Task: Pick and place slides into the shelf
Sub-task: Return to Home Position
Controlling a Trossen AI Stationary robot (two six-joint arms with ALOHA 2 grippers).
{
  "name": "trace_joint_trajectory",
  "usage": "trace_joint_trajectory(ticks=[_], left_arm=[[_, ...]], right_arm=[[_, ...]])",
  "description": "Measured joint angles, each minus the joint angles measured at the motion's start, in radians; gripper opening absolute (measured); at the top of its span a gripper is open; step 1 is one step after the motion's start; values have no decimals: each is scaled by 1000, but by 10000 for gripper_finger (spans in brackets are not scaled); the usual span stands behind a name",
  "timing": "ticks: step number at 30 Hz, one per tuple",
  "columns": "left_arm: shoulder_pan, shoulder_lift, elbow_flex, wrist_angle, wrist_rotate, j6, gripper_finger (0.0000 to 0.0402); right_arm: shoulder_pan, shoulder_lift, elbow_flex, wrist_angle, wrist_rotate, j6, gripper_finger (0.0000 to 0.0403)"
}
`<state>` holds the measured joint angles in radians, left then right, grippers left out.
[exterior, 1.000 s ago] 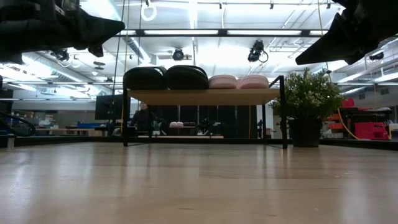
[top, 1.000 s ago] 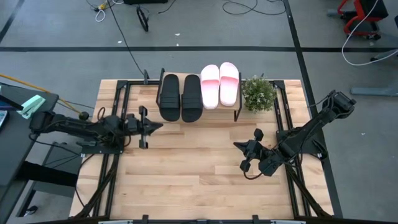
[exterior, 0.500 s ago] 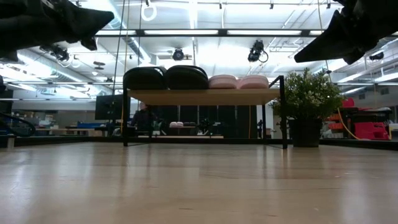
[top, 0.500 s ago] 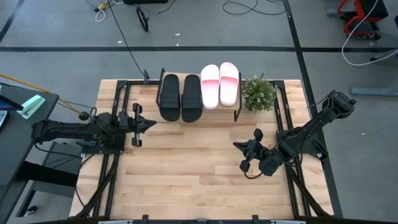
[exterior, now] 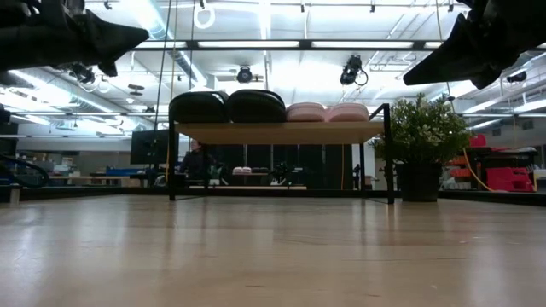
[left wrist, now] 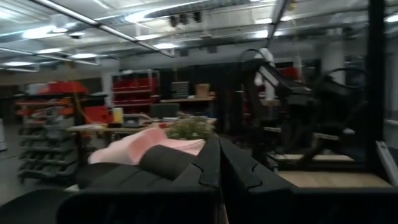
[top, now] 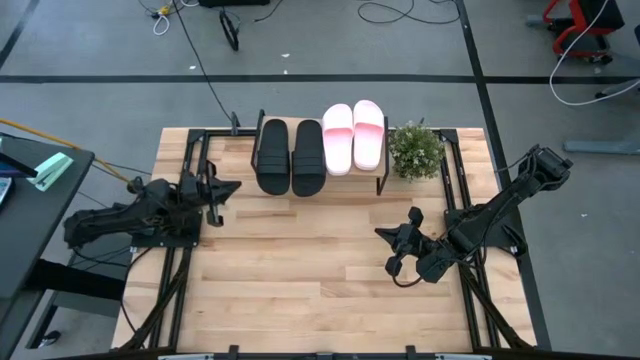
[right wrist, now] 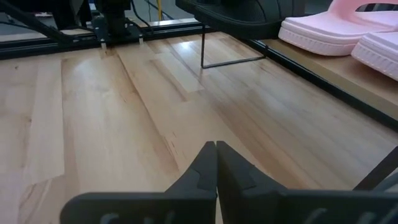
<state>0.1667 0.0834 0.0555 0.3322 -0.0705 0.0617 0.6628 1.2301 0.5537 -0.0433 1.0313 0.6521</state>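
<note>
The left arm [top: 130, 213] and right arm [top: 482, 224] are matte black, built of slim jointed links. Their fingers [right wrist: 199, 169] are black, angular plastic with notched inner edges.

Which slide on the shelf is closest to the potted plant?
The pink slide at the row's right end in the high view, right beside the potted plant. The other pink slide and the two black slides lie farther left on the shelf.

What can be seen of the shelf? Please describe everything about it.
The shelf is a low rack: a light wooden top board on thin black metal legs. It stands upright at the far side of the table, beside a potted plant. Two black slides and two pink slides lie side by side on its board, filling it.
</note>
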Motion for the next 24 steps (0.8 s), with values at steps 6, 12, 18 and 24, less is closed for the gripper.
trace_joint_trajectory(ticks=[6,12,18,24], left_arm=[[10,-82,-45,37,-7,-43,3],[4,-81,-47,78,4,-99,4],[-49,-79,-47,80,30,-106,3],[-107,-78,-47,50,23,-103,2]], right_arm=[[0,0,0,0,0,0,0],[0,0,0,-1,6,3,0],[0,0,1,-1,7,2,0],[0,0,1,-1,7,1,0]])
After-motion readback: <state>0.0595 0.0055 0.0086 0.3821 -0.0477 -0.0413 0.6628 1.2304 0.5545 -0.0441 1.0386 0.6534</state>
